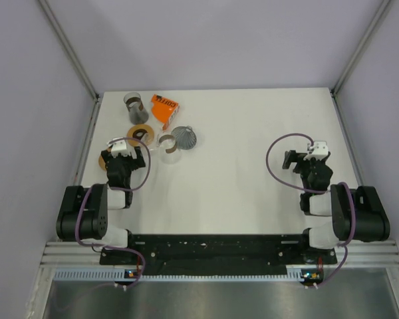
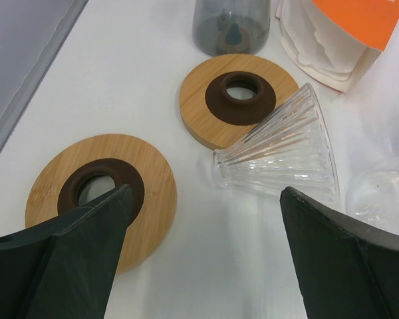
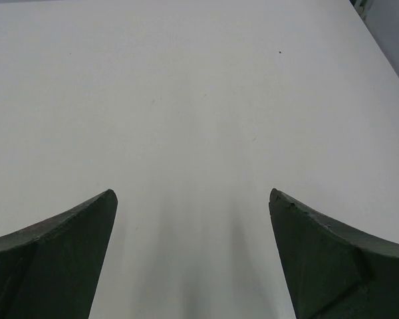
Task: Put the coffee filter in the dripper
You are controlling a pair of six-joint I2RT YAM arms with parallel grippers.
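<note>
A clear ribbed glass dripper [image 2: 279, 156] lies on its side on the white table; it also shows in the top view [image 1: 167, 143]. White paper coffee filters sit in an orange pack [image 2: 332, 40] at the far side, which shows in the top view too [image 1: 164, 106]. My left gripper [image 2: 205, 193] is open and empty, low over the table just short of the dripper [image 1: 123, 151]. My right gripper [image 3: 191, 194] is open and empty over bare table at the right [image 1: 311, 159], far from both.
Two wooden rings with brown centres lie near my left gripper, one under its left finger [image 2: 100, 193], one farther off [image 2: 238, 100]. A smoky grey glass [image 2: 231, 26] stands behind. A second ribbed cone [image 1: 185, 137] lies right of the dripper. A metal frame borders the table.
</note>
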